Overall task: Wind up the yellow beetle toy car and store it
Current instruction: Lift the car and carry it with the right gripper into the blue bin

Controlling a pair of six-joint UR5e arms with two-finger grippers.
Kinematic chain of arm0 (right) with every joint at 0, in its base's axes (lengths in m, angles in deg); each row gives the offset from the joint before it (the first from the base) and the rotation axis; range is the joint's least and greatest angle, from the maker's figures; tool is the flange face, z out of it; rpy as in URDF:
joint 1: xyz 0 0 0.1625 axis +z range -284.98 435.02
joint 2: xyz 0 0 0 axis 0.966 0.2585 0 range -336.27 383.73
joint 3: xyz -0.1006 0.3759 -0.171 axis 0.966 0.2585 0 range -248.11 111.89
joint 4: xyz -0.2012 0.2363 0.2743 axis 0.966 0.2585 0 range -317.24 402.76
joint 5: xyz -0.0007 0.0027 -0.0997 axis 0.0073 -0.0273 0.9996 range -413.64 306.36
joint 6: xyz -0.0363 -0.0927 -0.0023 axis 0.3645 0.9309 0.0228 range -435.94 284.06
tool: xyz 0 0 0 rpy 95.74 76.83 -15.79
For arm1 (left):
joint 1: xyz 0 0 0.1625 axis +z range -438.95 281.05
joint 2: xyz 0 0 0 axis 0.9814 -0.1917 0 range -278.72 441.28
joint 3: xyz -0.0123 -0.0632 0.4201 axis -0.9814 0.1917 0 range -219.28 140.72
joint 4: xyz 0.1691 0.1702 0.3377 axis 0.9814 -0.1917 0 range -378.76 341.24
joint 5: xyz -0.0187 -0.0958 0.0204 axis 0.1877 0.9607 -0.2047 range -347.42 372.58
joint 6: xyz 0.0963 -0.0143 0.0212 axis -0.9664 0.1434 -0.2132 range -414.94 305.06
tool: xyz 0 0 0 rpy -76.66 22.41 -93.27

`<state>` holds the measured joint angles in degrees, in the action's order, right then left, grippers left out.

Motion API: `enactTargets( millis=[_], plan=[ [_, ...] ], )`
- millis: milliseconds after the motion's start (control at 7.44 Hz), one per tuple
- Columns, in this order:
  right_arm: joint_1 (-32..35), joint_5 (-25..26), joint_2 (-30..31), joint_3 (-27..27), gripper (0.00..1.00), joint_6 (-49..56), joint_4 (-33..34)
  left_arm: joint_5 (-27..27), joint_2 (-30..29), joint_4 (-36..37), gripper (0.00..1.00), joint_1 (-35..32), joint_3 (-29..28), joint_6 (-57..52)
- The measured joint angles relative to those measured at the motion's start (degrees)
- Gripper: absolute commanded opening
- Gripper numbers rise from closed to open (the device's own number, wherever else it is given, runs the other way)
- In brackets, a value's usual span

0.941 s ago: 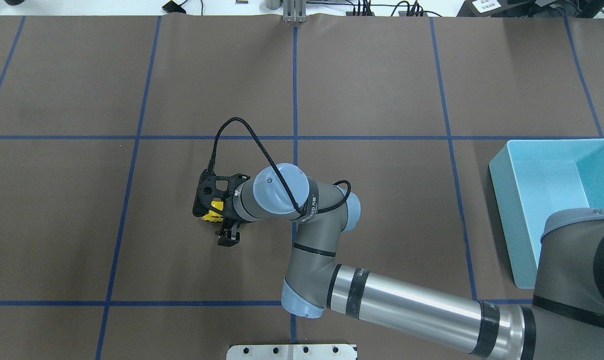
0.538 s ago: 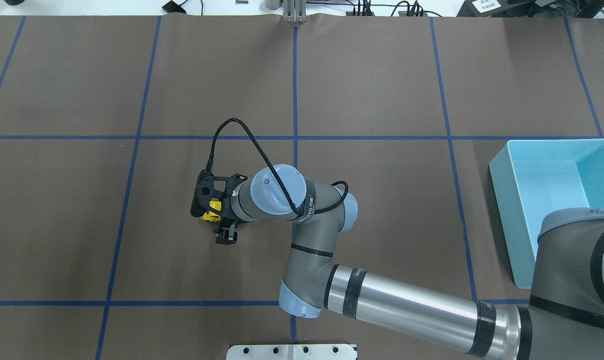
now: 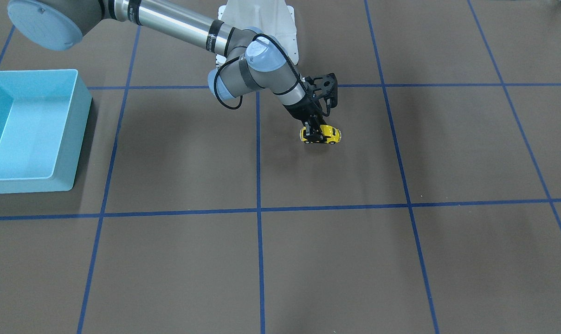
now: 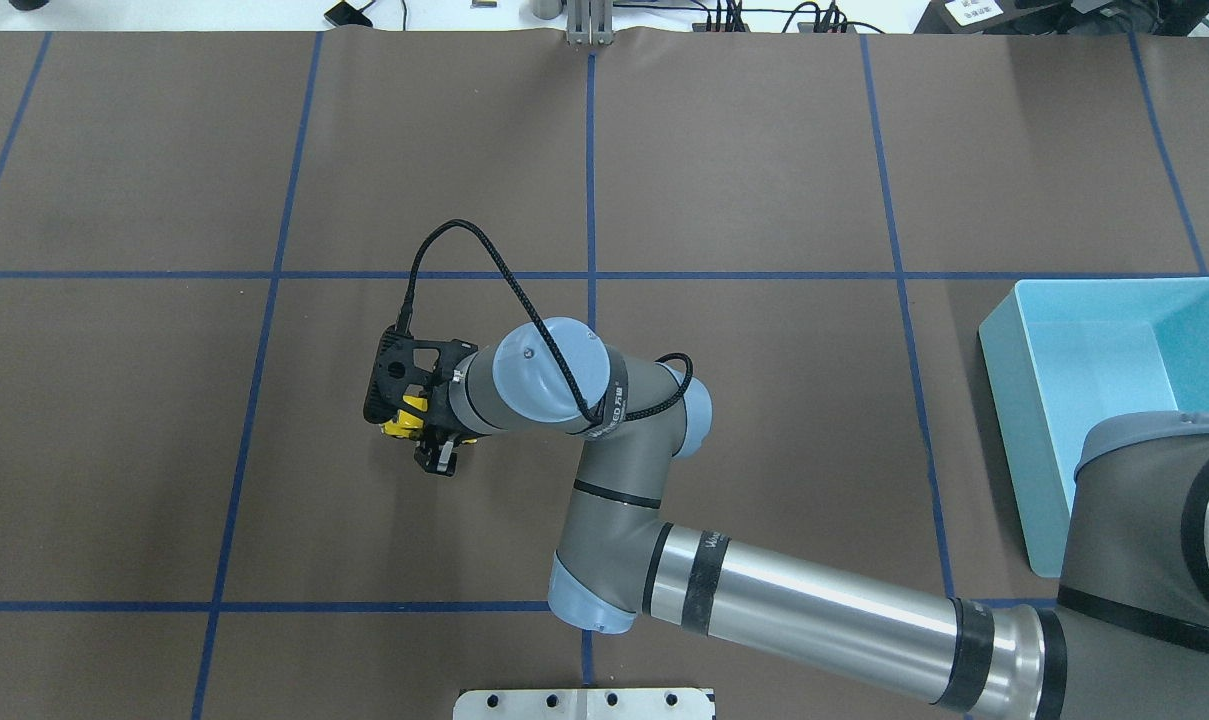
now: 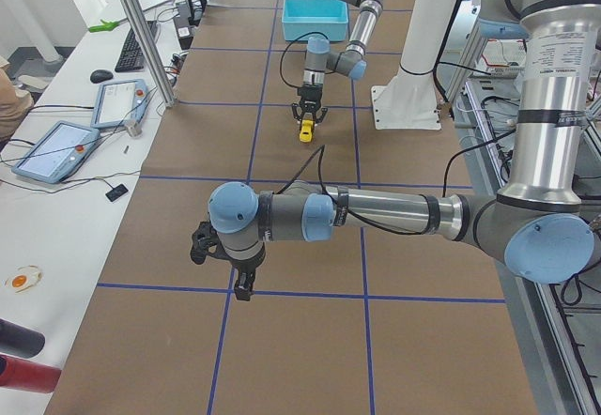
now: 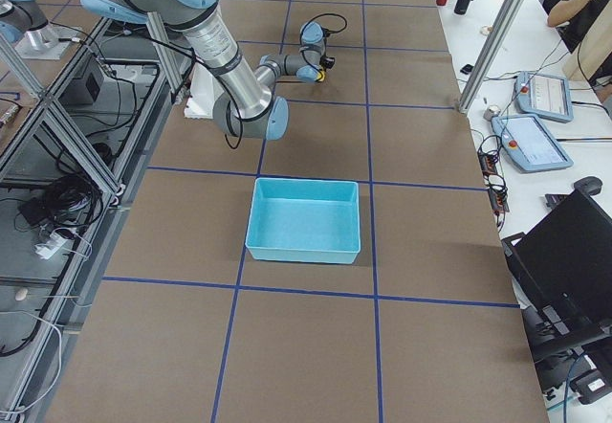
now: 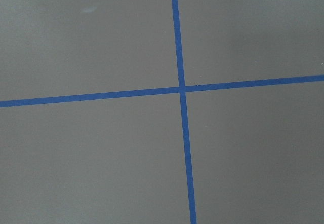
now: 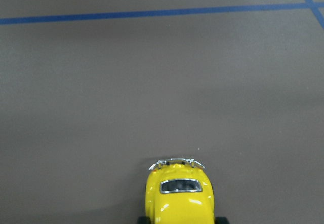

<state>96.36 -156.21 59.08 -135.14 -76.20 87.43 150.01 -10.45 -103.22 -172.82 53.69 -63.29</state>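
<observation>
Since half a second ago my right gripper (image 3: pixel 314 133) has closed its jaws on the yellow beetle toy car (image 3: pixel 330 135), wheels on the brown mat (image 4: pixel 764 150). I cannot tell how the left gripper's (image 5: pixel 241 286) jaws stand. Blue tape lines (image 4: pixel 591 180) cross the mat; a light-blue bin (image 3: pixel 80 137) sits at the far right.

Brown table cover (image 4: pixel 764 150) with blue tape grid (image 4: pixel 591 180), light-blue bin (image 4: pixel 1009 400), keyboard (image 5: pixel 134 49) and tablet (image 5: pixel 56 150) on side bench (image 5: pixel 66 218).
</observation>
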Motion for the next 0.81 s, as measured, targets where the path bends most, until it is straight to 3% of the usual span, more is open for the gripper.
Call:
enactTargets(
  millis=[269,403,538,807],
  plan=[
    [4.4,-1.3,0.0,-3.4,0.0,-2.0,0.8,0.0,0.0,0.0,1.0,0.0,0.0,0.0],
    [9.0,-4.9,0.6,-5.4,0.0,-2.2,2.8,0.0,0.0,0.0,1.0,0.0,0.0,0.0],
    [14.6,-10.0,2.5,-9.4,0.0,-1.9,7.2,0.0,0.0,0.0,1.0,0.0,0.0,0.0],
    [22.7,-15.4,11.2,-23.4,0.0,2.0,19.2,0.0,0.0,0.0,1.0,0.0,0.0,0.0]
  ],
)
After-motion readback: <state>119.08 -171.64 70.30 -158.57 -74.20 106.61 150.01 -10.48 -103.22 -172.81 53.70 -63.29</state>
